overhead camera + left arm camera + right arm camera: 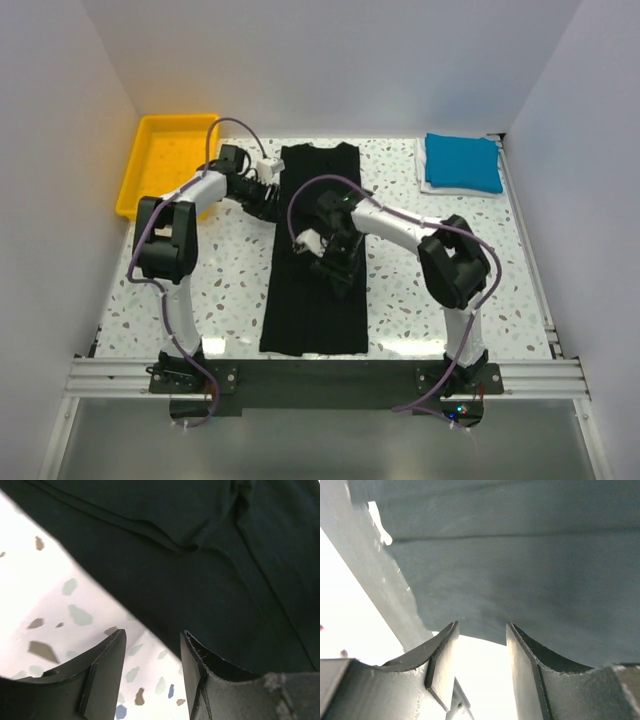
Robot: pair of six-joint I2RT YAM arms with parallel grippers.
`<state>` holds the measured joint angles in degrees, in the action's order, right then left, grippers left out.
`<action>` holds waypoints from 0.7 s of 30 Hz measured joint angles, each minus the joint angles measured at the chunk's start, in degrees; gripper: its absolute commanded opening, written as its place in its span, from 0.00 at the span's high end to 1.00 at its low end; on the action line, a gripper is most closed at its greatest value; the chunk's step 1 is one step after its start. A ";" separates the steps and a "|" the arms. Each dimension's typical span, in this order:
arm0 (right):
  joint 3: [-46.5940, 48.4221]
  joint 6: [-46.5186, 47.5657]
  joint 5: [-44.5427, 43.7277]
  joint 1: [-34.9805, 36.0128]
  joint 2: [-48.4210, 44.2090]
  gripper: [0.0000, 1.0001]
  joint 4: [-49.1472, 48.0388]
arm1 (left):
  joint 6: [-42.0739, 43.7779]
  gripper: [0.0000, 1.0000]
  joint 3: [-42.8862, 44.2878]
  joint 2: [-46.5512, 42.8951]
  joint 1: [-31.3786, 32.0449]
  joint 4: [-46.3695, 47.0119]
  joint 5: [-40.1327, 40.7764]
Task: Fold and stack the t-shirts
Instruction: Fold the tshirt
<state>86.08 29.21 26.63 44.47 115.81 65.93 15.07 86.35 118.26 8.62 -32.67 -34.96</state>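
Observation:
A black t-shirt (pixel 318 300), folded into a long narrow strip, lies down the middle of the speckled table. My left gripper (pixel 272 203) is low at the strip's upper left edge. In the left wrist view it (pixel 152 635) is open, with the shirt's edge (pixel 200 580) just beyond the fingertips and nothing held. My right gripper (pixel 335 270) is over the middle of the strip. In the right wrist view it (pixel 481 626) is open and empty, with the dark fabric (pixel 530 570) just ahead of the tips. A folded blue t-shirt (pixel 462 162) lies on a white one at the back right.
A yellow tray (pixel 150 140) stands at the back left, next to the left arm. White walls close in the table on three sides. The aluminium rail (pixel 320 378) with both arm bases runs along the near edge.

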 measured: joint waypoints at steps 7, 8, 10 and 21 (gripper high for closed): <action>15.30 -4.09 -0.52 -14.25 2.27 0.58 -6.62 | -2.58 0.49 -0.98 0.00 2.89 3.06 -1.16; 16.70 -5.27 -1.62 -15.61 3.30 0.59 -8.39 | -2.95 0.49 -0.98 0.02 3.21 3.63 -1.20; 17.53 -7.67 -4.50 -17.68 5.40 0.59 -12.81 | -3.98 0.49 -0.98 0.17 3.48 4.85 -1.29; 24.26 -14.14 -13.88 -22.38 17.35 0.61 -23.32 | -8.90 0.50 3.54 7.13 3.34 9.31 -2.29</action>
<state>110.34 15.07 12.75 22.09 133.16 42.61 6.17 89.89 125.38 11.97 -23.35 -37.26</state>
